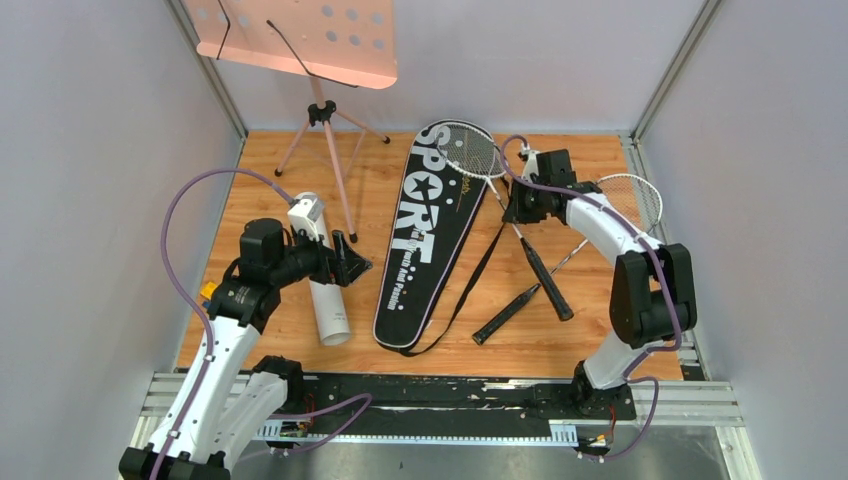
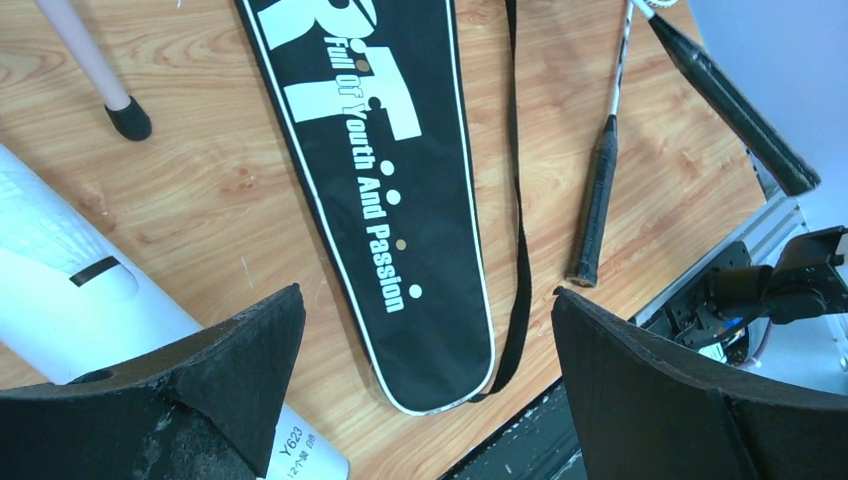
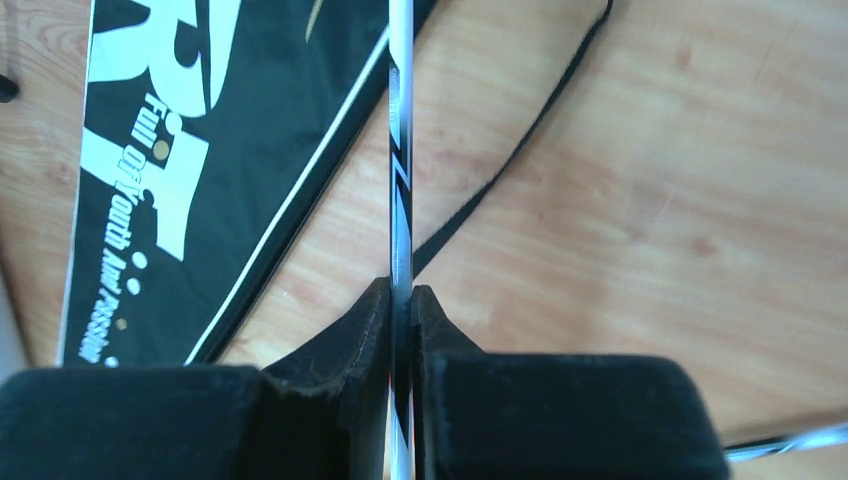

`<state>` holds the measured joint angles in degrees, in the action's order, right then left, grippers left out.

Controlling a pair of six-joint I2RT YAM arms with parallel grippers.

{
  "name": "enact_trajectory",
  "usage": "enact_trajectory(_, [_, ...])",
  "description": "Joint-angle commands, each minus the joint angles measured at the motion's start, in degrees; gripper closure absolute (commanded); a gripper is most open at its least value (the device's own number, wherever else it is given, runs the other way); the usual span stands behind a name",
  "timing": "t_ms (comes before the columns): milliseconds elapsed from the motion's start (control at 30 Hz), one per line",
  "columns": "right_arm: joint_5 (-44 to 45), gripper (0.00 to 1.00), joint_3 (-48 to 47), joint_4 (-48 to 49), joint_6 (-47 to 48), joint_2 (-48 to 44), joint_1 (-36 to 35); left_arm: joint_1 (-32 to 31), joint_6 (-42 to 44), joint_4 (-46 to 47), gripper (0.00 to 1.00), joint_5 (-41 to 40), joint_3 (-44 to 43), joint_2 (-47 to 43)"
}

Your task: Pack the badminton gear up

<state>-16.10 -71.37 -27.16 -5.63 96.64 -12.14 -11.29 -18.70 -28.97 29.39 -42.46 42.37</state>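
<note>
The black bag (image 1: 430, 240) lettered SPORT lies flat mid-table. One silver racket (image 1: 470, 150) is held up with its head over the bag's far end. My right gripper (image 1: 517, 207) is shut on that racket's thin shaft (image 3: 401, 150), which runs straight between the closed fingers of the gripper (image 3: 401, 297). The second racket (image 1: 632, 198) lies to the right, its black handle (image 1: 505, 313) crossing under the first. The long white tube (image 1: 322, 275) lies left of the bag. My left gripper (image 1: 353, 263) hovers open and empty between tube and bag (image 2: 380, 180). No shuttlecocks show.
The pink music stand (image 1: 300, 40) stands at the back left, one tripod foot (image 2: 128, 118) near the tube (image 2: 60, 270). A small yellow toy (image 1: 208, 290) sits by the left arm. The bag's strap (image 1: 470, 300) trails toward the front edge rail (image 1: 450, 395).
</note>
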Motion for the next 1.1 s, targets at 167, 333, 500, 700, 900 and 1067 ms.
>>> enact_trajectory(167, [4.31,1.0,15.24,3.01,-23.0,-12.89,-0.05,-0.15,0.13,-0.85,0.0,-2.15,-0.9,0.32])
enact_trajectory(333, [-0.11,1.0,24.56,14.2,-30.86,-20.4,-0.07,-0.14,1.53,-1.81,0.0,-1.98,-1.33,0.23])
enact_trajectory(500, [-8.23,1.0,32.05,26.21,-41.07,-23.84,-0.04,-1.3,-0.81,3.0,0.01,3.93,1.45,-0.19])
enact_trajectory(700, [-4.41,1.0,37.71,34.5,-51.06,-27.12,-1.49,-10.36,-7.92,5.97,0.07,2.85,1.91,3.16])
enact_trajectory(900, [-0.08,1.0,38.7,33.84,-58.17,-26.79,-5.05,-30.66,-14.59,11.24,0.09,-11.64,0.43,5.71])
enact_trajectory(1067, [4.88,1.0,38.85,32.54,-61.37,-27.42,-7.18,-46.46,-15.48,13.52,0.04,-21.62,-4.82,14.06])
